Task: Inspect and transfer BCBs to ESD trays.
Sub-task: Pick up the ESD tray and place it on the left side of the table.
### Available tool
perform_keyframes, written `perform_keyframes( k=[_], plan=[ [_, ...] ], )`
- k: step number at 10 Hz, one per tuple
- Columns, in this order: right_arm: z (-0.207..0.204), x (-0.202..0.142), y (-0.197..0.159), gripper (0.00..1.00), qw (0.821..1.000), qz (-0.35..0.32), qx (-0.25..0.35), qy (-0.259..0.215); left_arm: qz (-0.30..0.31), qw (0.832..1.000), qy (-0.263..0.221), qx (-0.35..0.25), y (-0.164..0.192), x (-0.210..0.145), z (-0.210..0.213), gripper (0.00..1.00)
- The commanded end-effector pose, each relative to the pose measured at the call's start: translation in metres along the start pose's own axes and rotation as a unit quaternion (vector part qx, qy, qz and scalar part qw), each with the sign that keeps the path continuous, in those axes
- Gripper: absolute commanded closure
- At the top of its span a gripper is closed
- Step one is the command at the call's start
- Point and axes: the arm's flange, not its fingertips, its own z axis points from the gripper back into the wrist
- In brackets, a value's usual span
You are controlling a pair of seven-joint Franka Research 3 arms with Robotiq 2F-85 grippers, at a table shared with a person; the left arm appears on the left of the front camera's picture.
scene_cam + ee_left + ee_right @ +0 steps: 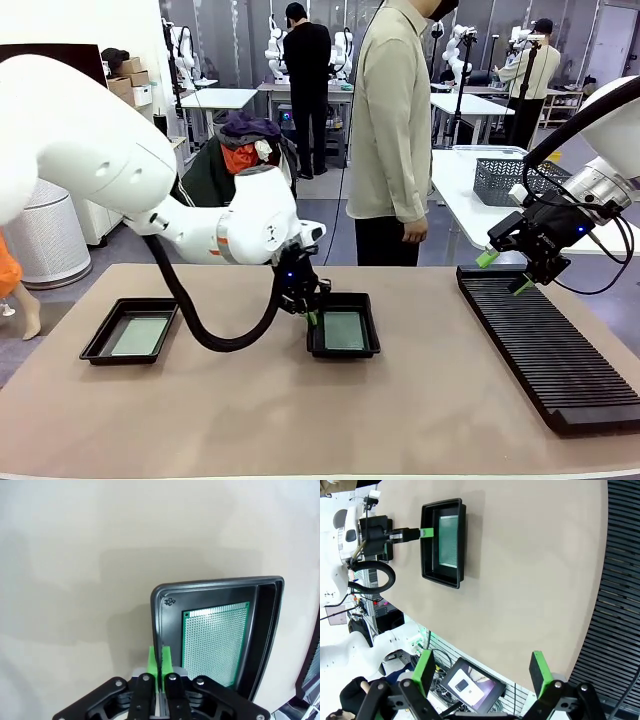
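I have the broad tan table (300, 420) before me, with a person (392, 130) in a pale shirt standing at its far edge. The largest item on it is the long black ribbed slotted rack (550, 345) on my right side; its slots look empty from here.

Two shallow black rectangular plastic ESD trays with flared rims sit on the table. The left tray (100, 345) and the centre tray (365, 310) each already carry one thin flat green rectangular board: one BCB (140, 336) lies flat on the left tray's floor, the other BCB (215, 642) flat on the centre tray's floor, its perforated face up.

My left gripper (160, 662) is clenched, green pads pinching the centre tray's near-left rim between them. My right gripper (485, 672) stands released, jaws wide, hovering above the rack's far end and holding nothing.

Handling assessment: I judge these boards light, stiff and thin, with a fine patterned face that should not be scuffed. Lying flush in a tray, a board offers little purchase; I would take it by an edge only, pads on the bare margin, with light pressure, since a thin board could slip or flex.
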Motion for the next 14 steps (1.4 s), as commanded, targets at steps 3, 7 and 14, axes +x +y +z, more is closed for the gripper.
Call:
perform_keyframes(
  k=[3, 7, 14],
  plan=[
    [0.000, 0.000, 0.001, 0.00, 1.000, -0.007, -0.003, -0.002, -0.004, 0.999, -0.006, -0.034, 0.059, -0.018, 0.028, 0.97],
    [0.000, 0.000, 0.001, 0.00, 1.000, -0.007, -0.003, -0.002, -0.007, 1.000, -0.017, -0.013, 0.123, -0.029, 0.065, 0.97],
    [0.000, 0.000, 0.001, 0.00, 1.000, -0.007, -0.003, -0.002, -0.003, 1.000, -0.013, 0.023, 0.206, -0.024, 0.078, 0.97]
  ],
)
